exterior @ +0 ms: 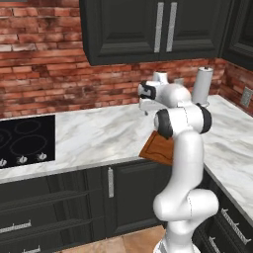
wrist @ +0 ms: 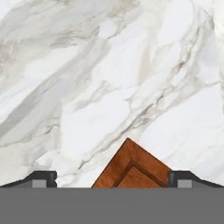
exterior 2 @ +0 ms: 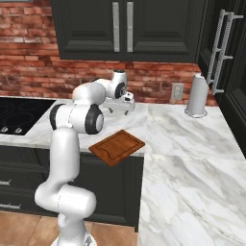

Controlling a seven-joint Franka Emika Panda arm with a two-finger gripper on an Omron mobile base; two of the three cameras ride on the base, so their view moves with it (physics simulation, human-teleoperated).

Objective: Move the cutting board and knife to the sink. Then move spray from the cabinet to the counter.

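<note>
While the claw (wrist: 112,179) hangs wide open and empty, nothing is grasped.
The cutting board (exterior 2: 116,146) lies below it, nearer the worktop's (exterior 2: 192,158) front edge.

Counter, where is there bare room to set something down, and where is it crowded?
The counter lies bare between the cooktop and the cutting board, and along the right run from the board toward the steel cylinder. It is tighter around the board at the front edge, where the arm rises and the open claw hangs above the marble behind it.
</note>
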